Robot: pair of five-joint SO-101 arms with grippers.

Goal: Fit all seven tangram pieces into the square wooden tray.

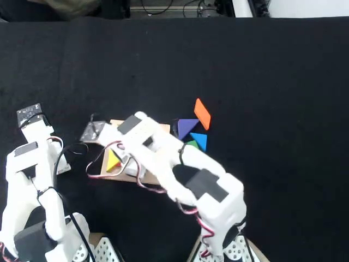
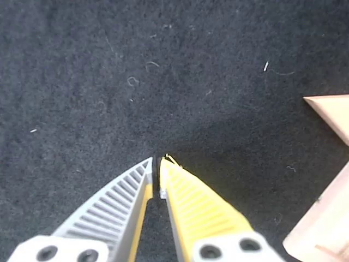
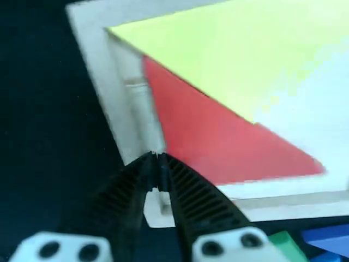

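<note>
Here, the right gripper (image 3: 157,159) hangs with its two fingers pressed together on nothing, the tips over the rim of the square wooden tray (image 3: 90,49). Inside the tray a yellow triangle (image 3: 245,49) lies edge to edge with a red triangle (image 3: 218,142). Outside it, on the black table (image 1: 262,65), an orange piece (image 1: 202,113), a purple triangle (image 1: 187,126), a blue triangle (image 1: 199,141) and a green piece (image 1: 191,144) cluster just beside the tray. The left gripper (image 2: 158,162) is likewise pinched together and empty, above bare cloth near a tray corner.
</note>
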